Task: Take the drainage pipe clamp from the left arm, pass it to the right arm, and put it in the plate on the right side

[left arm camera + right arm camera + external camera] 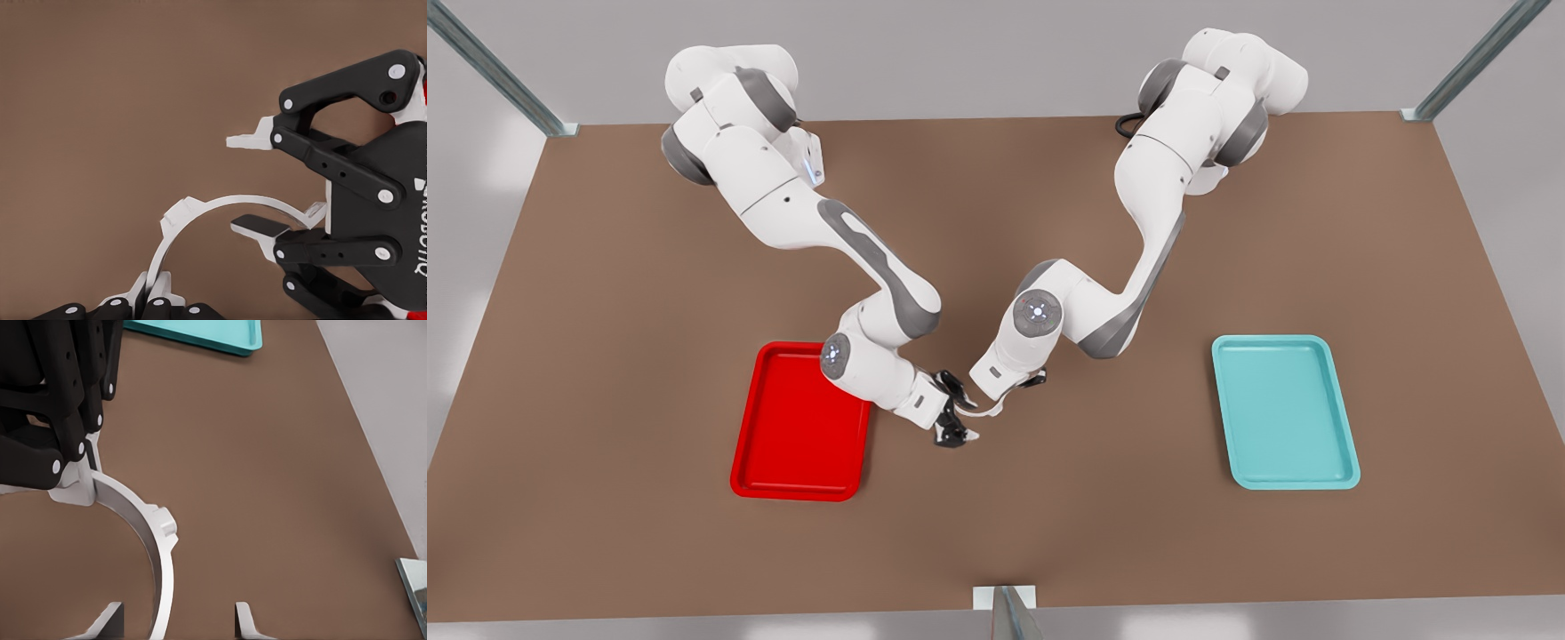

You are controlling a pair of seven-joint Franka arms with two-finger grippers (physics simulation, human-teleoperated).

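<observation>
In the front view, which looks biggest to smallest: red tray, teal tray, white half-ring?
1. Bright red rectangular tray and teal rectangular tray, alike in size; no ranking.
2. Thin white plastic half-ring clamp, far smallest.

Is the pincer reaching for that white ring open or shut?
Open. The right pincer has its two fingertips spread apart, one on each side of the drainage pipe clamp, which the left pincer holds pinched at one end.

Only one piece of lettering is showing: pale, partly cut-off characters are running sideways along the black body of the right gripper (280, 190) in the left wrist view, too incomplete to read.
</observation>
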